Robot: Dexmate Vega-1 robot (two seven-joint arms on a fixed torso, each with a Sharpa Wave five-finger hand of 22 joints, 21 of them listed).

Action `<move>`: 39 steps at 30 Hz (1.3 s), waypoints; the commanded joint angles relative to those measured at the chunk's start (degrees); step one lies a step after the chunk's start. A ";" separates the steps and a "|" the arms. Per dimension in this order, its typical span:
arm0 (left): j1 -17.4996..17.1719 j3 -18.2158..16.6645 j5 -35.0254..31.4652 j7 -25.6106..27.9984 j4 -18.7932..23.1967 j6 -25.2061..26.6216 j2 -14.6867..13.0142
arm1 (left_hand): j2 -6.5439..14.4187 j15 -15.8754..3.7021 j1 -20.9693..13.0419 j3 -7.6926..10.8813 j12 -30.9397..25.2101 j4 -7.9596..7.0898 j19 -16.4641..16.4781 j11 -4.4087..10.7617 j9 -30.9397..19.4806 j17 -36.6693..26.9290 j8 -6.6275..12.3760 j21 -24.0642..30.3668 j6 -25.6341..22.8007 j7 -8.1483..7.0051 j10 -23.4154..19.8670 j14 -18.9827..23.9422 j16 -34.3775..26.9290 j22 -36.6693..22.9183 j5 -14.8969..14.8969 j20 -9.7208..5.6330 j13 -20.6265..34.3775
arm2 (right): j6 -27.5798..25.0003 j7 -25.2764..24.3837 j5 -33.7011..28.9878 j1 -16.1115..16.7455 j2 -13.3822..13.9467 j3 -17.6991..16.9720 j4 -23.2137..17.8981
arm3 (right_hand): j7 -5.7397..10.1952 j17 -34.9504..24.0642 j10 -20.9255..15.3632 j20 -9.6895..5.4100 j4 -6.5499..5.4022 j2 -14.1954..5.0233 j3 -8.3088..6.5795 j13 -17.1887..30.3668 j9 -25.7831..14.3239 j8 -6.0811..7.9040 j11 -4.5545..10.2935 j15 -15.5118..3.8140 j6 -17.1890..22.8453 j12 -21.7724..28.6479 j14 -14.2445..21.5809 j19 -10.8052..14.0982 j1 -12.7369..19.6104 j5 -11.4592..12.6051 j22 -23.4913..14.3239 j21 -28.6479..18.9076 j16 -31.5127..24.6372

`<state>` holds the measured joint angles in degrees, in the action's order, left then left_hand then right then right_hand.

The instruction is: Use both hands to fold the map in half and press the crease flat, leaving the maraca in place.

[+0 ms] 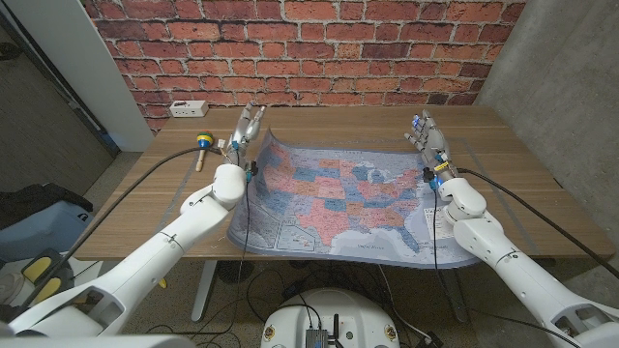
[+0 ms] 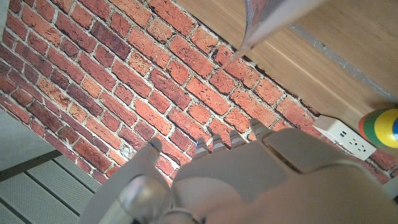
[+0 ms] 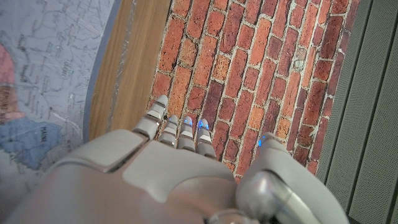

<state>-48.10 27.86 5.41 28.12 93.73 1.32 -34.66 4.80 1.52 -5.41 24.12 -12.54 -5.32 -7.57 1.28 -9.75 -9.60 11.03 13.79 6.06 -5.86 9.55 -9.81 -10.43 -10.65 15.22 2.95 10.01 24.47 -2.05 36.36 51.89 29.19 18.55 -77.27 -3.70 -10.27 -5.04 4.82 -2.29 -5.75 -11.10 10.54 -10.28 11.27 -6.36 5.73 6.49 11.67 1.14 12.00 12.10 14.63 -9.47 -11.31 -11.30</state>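
Note:
A colourful map of the United States point(image 1: 353, 203) lies spread open on the wooden table point(image 1: 319, 126), its near edge hanging over the front. Its far left corner curls up off the wood. My left hand point(image 1: 244, 130) stands just beside that raised corner, fingers stretched out and holding nothing; the left wrist view shows the map corner point(image 2: 267, 18) apart from the fingers point(image 2: 217, 138). My right hand point(image 1: 430, 145) is at the map's far right corner, fingers extended, empty; the map point(image 3: 37, 93) lies beside it. The maraca point(image 1: 202, 145) lies left of the map.
A white power strip point(image 1: 187, 106) sits at the table's far left edge, behind the maraca point(image 2: 382, 127). A brick wall point(image 1: 309, 48) runs behind the table. Bare wood shows between the map's far edge and the wall.

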 commanded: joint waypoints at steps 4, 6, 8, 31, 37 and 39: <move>1.32 3.56 -18.16 6.00 5.50 12.39 -1.47 | 0.32 -0.70 -1.02 0.23 -0.41 0.69 0.52 0.00 -0.05 -0.11 0.43 0.24 -1.81 -0.33 -1.26 -1.70 -0.47 0.00 -0.64 -0.20 0.21 | 4.78 -1.69 0.06 5.04 -0.85 -2.71 -3.40 | -0.12 -0.12 -0.53 0.14 0.32 0.06 -0.23 0.12 -0.18 0.41 -0.21 0.17 0.67 0.34 0.80 0.73 0.79 0.23 -0.31 -0.38 -0.51; 1.45 4.15 -20.22 6.09 6.64 14.21 -1.75 | 0.30 -1.03 -1.20 0.25 -0.49 0.89 0.63 0.07 -0.04 -0.10 0.36 0.18 -2.12 -0.55 -1.86 -1.46 -0.41 0.01 -0.77 -0.46 0.21 | 5.40 -1.78 0.02 5.29 -1.06 -2.88 -3.44 | -0.10 -0.12 -0.62 0.13 0.37 0.05 -0.26 0.12 -0.18 0.40 -0.25 0.15 0.75 0.33 0.94 0.78 0.85 0.22 -0.31 -0.37 -0.51; 1.56 4.60 -21.83 5.44 8.10 16.26 -2.19 | 0.22 -1.17 -1.30 0.24 -0.45 1.01 0.84 0.28 -0.04 -0.09 0.31 0.21 -2.21 -0.67 -1.95 -1.27 -0.42 0.03 -0.85 -0.57 0.21 | 5.88 -1.98 -0.09 5.58 -1.21 -3.03 -3.64 | -0.08 -0.12 -1.08 0.16 0.44 0.03 -0.29 0.12 -0.19 0.39 -0.32 0.13 0.86 0.46 1.04 0.78 0.92 0.19 -0.31 -0.32 -0.49; 1.16 6.34 -28.71 -11.14 24.31 36.98 -9.83 | -0.68 -1.59 -2.31 -0.12 1.10 2.52 0.84 1.40 -0.09 -0.15 -0.97 -0.53 -0.06 -0.83 0.22 -1.76 0.28 0.04 -1.80 0.06 0.24 | 5.53 -6.59 -1.56 12.87 1.13 -6.03 -11.41 | -0.16 -0.16 -1.82 0.00 0.68 0.02 -0.37 0.14 -0.19 0.21 -0.54 0.35 1.06 0.42 1.59 1.13 1.06 0.05 -0.33 -0.25 -0.39; 3.70 9.22 -29.79 -15.30 22.89 38.78 -10.42 | -0.68 -1.81 -2.36 -0.17 1.23 2.65 0.66 1.38 -0.11 -0.17 -1.01 -0.69 0.34 -0.79 0.50 -1.93 0.31 0.02 -1.92 -0.52 0.25 | 5.87 -6.52 -1.46 13.59 0.98 -6.29 -11.54 | -0.13 -0.17 -1.82 -0.04 0.73 0.03 -0.38 0.15 -0.20 0.17 -0.55 0.34 1.10 0.33 1.65 1.10 1.08 0.01 -0.33 -0.19 -0.34; 4.69 10.35 -30.67 -15.97 22.12 38.60 -10.40 | -0.59 -1.87 -2.41 -0.15 1.19 2.70 0.51 1.61 -0.12 -0.17 -0.90 -0.79 0.22 -0.63 0.39 -1.91 0.29 0.01 -1.97 -1.10 0.26 | 5.93 -6.30 -1.36 13.62 0.97 -6.32 -11.49 | -0.11 -0.18 -1.86 -0.04 0.74 0.03 -0.38 0.15 -0.20 0.15 -0.58 0.34 1.11 0.33 1.66 1.09 1.08 -0.01 -0.33 -0.17 -0.32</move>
<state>-46.34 34.55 -22.13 18.46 115.53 35.13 -43.55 4.33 0.06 -7.20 23.83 -11.42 -2.92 -6.80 2.65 -9.75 -9.61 10.13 13.08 6.07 -6.64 9.49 -9.85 -10.15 -10.55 13.45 2.52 10.00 30.09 -7.95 35.04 63.66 29.91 13.01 -87.41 -3.89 -10.26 -6.35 4.81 -2.06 -5.44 -11.33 10.52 -10.27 11.27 -6.86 5.92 7.06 11.91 2.36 12.61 12.55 14.63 -9.46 -11.31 -11.30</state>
